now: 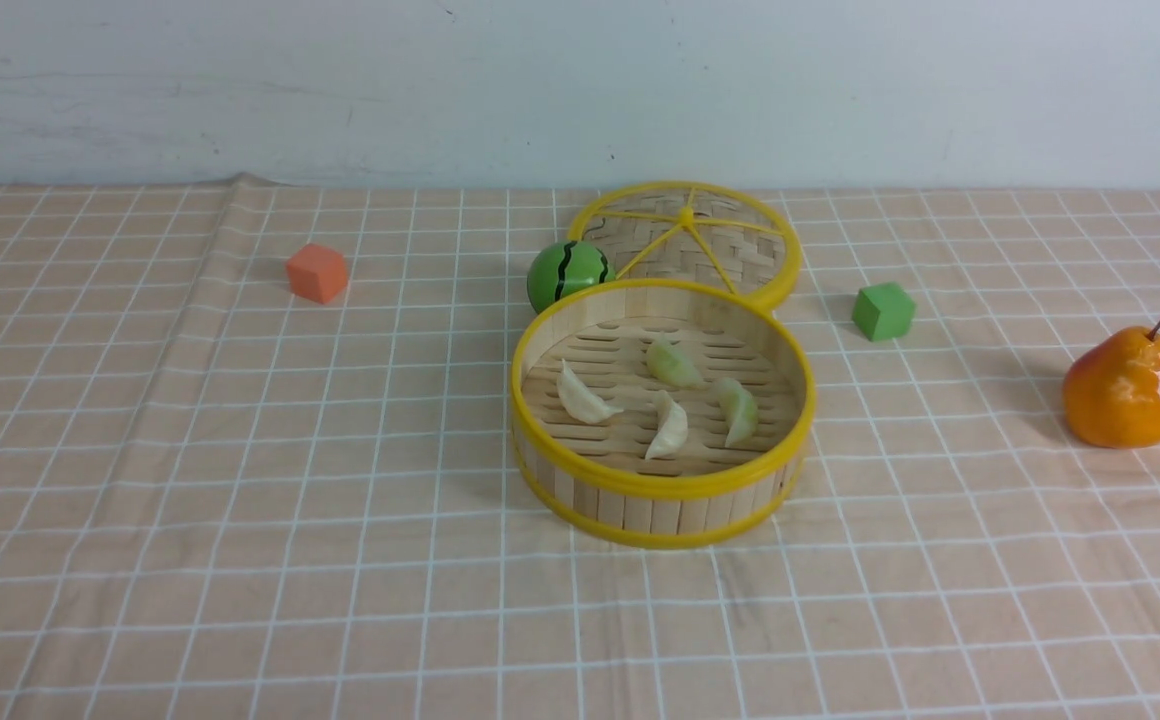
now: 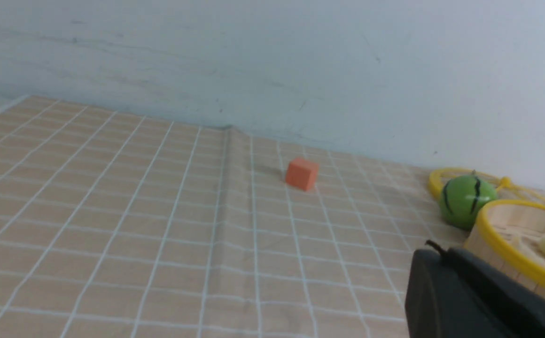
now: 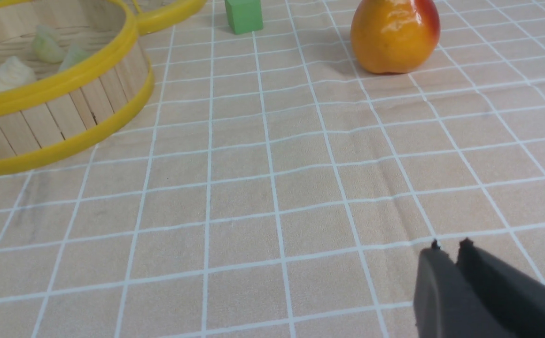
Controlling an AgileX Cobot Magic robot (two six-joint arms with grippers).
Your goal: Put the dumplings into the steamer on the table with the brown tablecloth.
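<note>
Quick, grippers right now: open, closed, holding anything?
Left gripper: closed, holding nothing.
Right gripper: fingertips almost together with a thin gap, nothing between them; whether it is fully shut cannot be told.

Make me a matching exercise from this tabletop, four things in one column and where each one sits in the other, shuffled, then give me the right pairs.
Things:
1. dumplings
2. toy watermelon
3. orange cube
4. pear

Places:
A. alone on the cloth at the robot's far right
B. inside the steamer, on its slatted floor
C. alone on the cloth to the robot's left of the steamer
D. just behind the steamer's rim, beside the lid

Pairs: 1-B, 2-D, 3-C, 4-A
</note>
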